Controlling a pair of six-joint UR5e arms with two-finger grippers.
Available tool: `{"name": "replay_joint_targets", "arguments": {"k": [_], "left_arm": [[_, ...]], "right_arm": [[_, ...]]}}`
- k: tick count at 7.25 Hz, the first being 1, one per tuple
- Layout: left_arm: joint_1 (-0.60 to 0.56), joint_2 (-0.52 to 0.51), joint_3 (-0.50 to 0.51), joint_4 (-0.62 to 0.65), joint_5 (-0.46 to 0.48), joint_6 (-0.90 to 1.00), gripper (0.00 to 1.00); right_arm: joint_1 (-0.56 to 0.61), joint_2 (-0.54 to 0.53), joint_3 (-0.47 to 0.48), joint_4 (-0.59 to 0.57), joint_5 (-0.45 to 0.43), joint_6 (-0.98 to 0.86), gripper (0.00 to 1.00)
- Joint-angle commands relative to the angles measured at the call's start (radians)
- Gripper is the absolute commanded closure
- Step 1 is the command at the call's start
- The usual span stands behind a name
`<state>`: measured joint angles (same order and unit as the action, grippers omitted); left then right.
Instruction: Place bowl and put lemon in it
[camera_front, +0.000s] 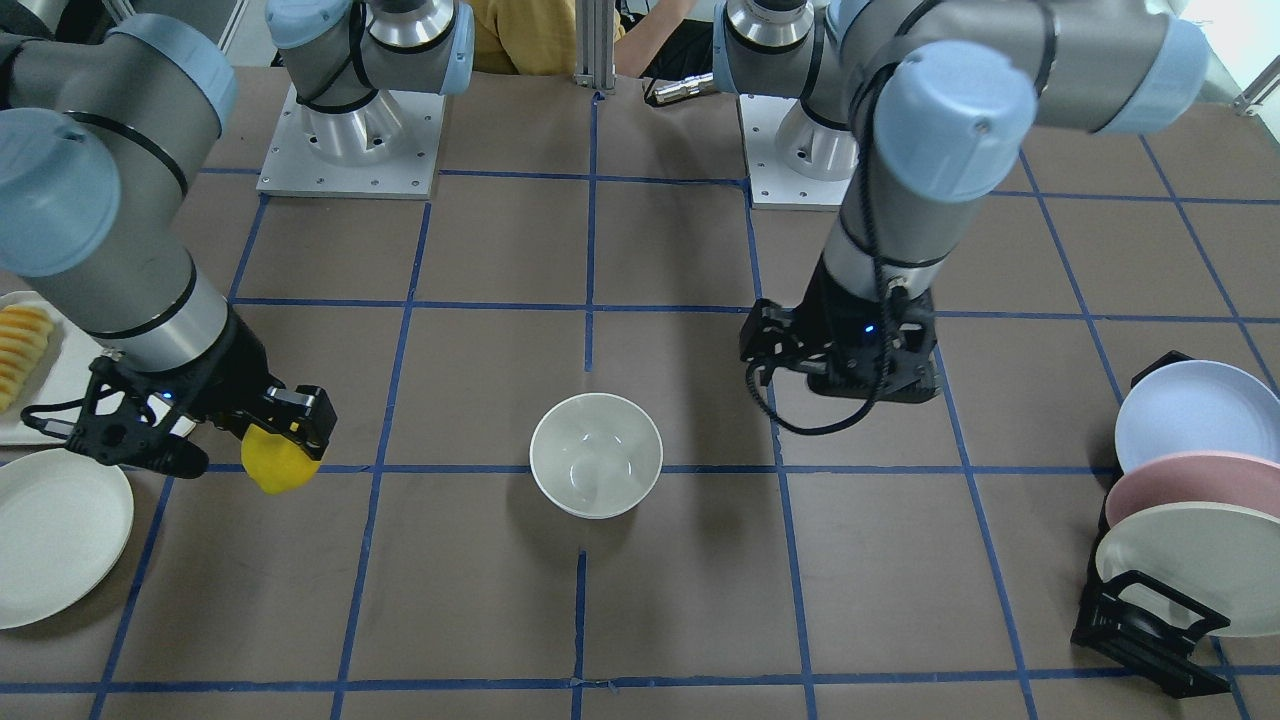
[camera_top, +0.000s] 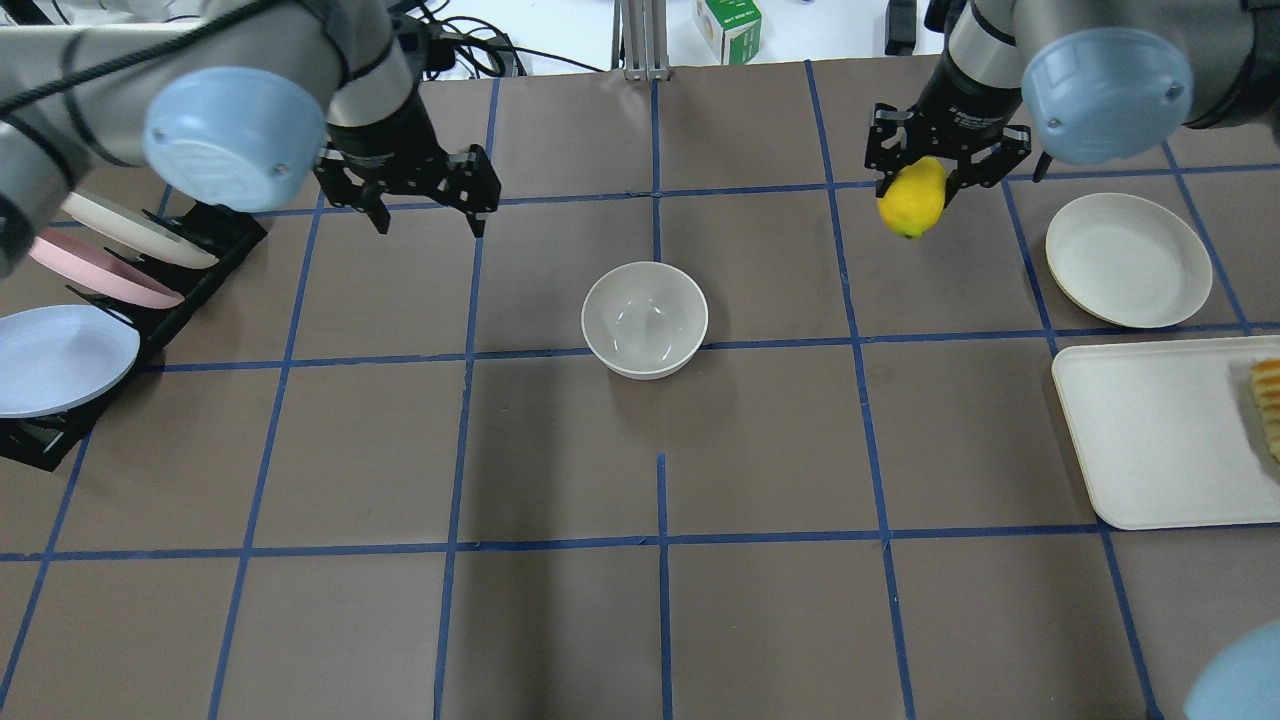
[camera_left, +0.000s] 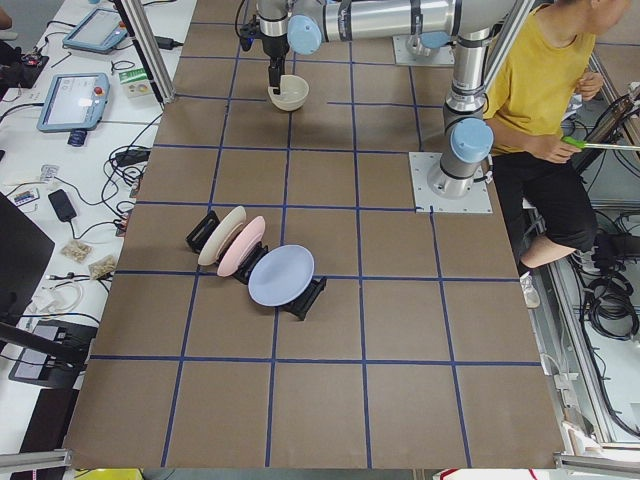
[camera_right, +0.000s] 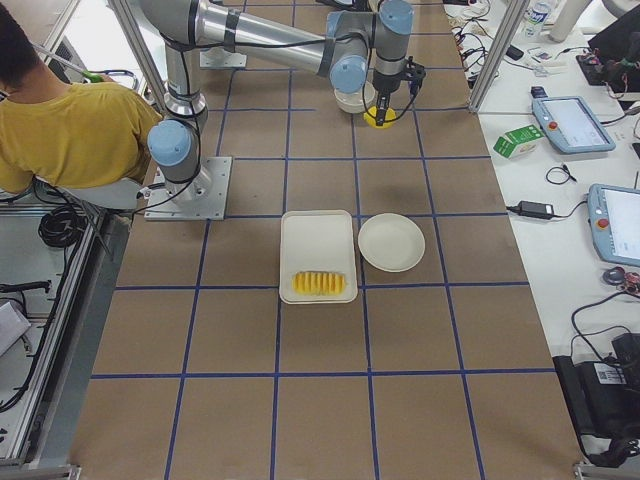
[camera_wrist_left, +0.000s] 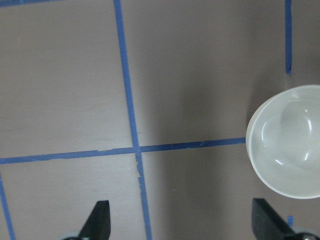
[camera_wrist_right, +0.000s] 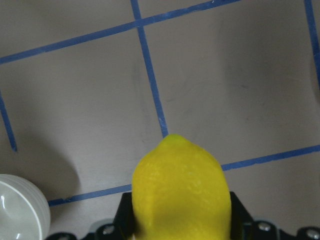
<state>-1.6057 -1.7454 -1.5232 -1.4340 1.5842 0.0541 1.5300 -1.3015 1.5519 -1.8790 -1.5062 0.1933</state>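
The off-white bowl (camera_top: 645, 319) stands upright and empty at the table's middle; it also shows in the front view (camera_front: 596, 454) and the left wrist view (camera_wrist_left: 287, 141). My right gripper (camera_top: 945, 175) is shut on the yellow lemon (camera_top: 911, 197) and holds it above the table, to the bowl's right and farther back. The lemon also shows in the front view (camera_front: 277, 461) and fills the right wrist view (camera_wrist_right: 180, 192). My left gripper (camera_top: 425, 215) is open and empty, above the table to the bowl's left; its fingertips (camera_wrist_left: 100, 220) show wide apart.
A black rack (camera_top: 190, 290) with white, pink and blue plates stands at the left. A flat white plate (camera_top: 1128, 260) and a white tray (camera_top: 1150, 430) with a ridged bread roll lie at the right. A person in yellow (camera_left: 545, 90) sits behind the robot.
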Motion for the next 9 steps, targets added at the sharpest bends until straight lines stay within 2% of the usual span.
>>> {"name": "replay_joint_targets", "arguments": {"k": [1, 3, 5, 7, 9], "left_arm": [[0.064, 0.146, -0.008, -0.115, -0.009, 0.073, 0.0], [0.095, 0.202, -0.018, -0.091, -0.016, 0.075, 0.0], [0.086, 0.204, -0.057, -0.089, -0.023, 0.073, 0.0], [0.086, 0.236, -0.074, -0.144, -0.012, 0.063, 0.0], [0.086, 0.238, -0.074, -0.146, -0.018, 0.053, 0.0]], "right_arm": [[0.097, 0.027, -0.001, -0.051, 0.004, 0.122, 1.0], [0.201, 0.092, -0.009, -0.158, -0.005, 0.156, 1.0], [0.283, 0.152, -0.055, -0.161, -0.005, 0.202, 1.0], [0.344, 0.182, -0.059, -0.163, 0.006, 0.257, 1.0], [0.399, 0.241, -0.058, -0.21, 0.004, 0.291, 1.0]]}}
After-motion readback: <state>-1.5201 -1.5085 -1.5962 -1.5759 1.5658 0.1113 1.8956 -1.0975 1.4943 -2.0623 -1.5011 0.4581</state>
